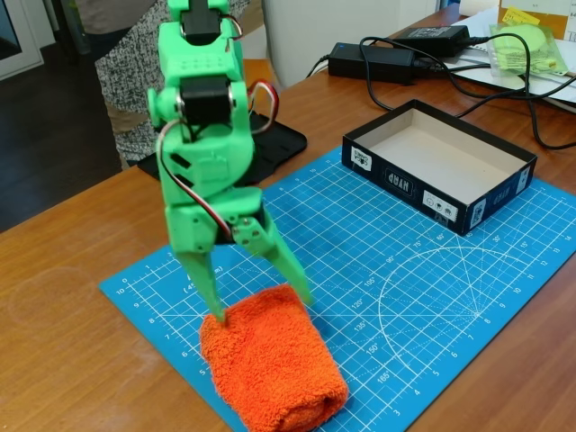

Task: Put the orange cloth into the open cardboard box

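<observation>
So the pincer was spread wide right over the far end of the orange cloth, which lay near the mat's front edge, long axis pointing toward the front-right, with the open cardboard box sitting well apart at the back right.

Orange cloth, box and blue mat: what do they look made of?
Orange cloth: looks like terry fabric, with a fuzzy looped pile. Open cardboard box: likely cardboard, with matte black printed walls and a plain pale inside. Blue mat: probably vinyl or rubber, smooth with a printed white grid.
</observation>
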Tool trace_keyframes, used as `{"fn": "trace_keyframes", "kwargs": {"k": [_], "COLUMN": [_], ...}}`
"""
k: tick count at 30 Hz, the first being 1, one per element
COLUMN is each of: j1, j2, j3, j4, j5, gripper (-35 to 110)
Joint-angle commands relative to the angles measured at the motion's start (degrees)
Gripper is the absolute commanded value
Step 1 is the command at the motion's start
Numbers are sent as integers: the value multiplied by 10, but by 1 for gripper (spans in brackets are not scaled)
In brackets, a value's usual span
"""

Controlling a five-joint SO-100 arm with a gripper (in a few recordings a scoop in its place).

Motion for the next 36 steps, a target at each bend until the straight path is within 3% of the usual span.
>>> {"fn": "trace_keyframes", "kwargs": {"k": [1,4,20,23,25,26,36], "j1": [-12,-30,-25,-17,-12,-11,-19], "j2": [4,1,-56,-62,-68,-70,-19], "j3": [59,102,120,117,112,111,59], "j4": [-84,-127,-140,-147,-164,-176,-135], "j5": [22,28,-8,-17,2,11,131], "gripper": [42,42,42,29,3,0,-1]}}
